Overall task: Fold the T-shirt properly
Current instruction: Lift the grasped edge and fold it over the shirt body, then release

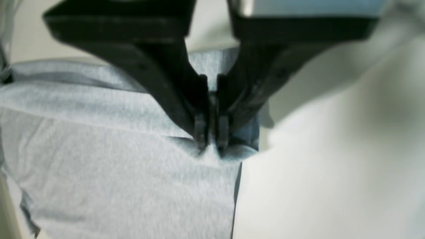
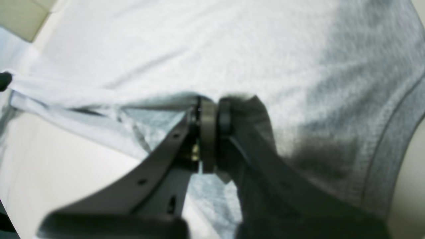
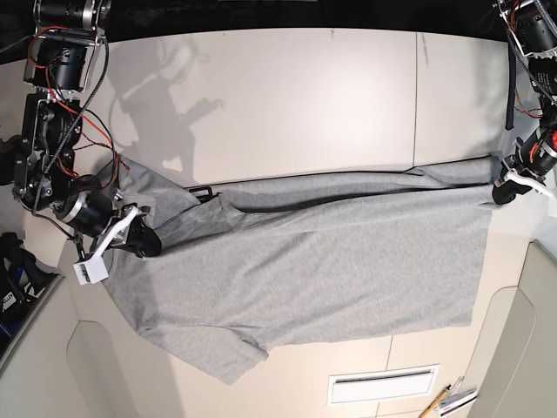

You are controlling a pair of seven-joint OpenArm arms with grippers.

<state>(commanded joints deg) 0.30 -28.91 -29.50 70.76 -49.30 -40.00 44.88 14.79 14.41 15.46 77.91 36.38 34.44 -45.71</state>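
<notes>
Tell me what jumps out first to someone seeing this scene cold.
The big grey T-shirt sprawls plain side up across the white table, filling its middle. Each arm pinches it at opposite ends: the right gripper at the base view's left, the left gripper at the corner on its right. A folded band runs along the far edge between them.

Bright overhead light is washing out the T-shirt (image 2: 186, 43) in the blurred right wrist view, while arm shadows are falling across the table (image 3: 287, 96) in the sharper base view.
</notes>
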